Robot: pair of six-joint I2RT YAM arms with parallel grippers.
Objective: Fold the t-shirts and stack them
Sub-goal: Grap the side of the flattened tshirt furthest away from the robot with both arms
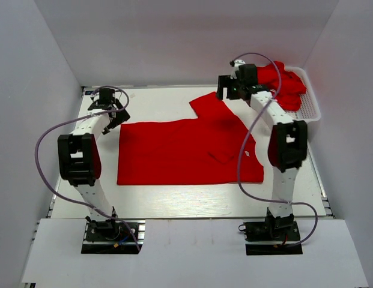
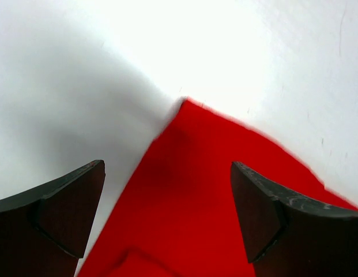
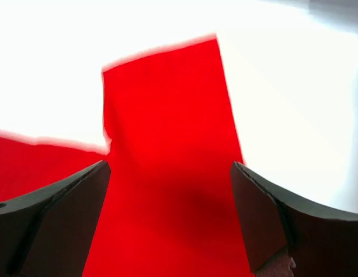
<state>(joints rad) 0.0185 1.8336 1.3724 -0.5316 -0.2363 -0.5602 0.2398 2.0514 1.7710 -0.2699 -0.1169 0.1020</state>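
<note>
T-shirt (image 1: pixel 186 153) spread flat at worktop (image 1: pixel 174 201) centre, whole outline seen only from above; likewise crumpled t-shirts (image 1: pixel 288 81) heaped in white mesh basket (image 1: pixel 311 111) at 2 o'clock. Left wrist view: only a pointed corner of smooth red cloth, left gripper (image 2: pixel 167 173) spread wide, holding nothing, over it at 10 o'clock. Right wrist view: straight-edged sleeve, right gripper (image 3: pixel 167 170) spread wide, empty, at 1 o'clock. Bare white worktop strip along 6 o'clock edge.

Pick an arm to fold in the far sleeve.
Right: the right gripper, open, hangs over the sleeve; the left gripper is across the t-shirt at its far left corner.
</note>
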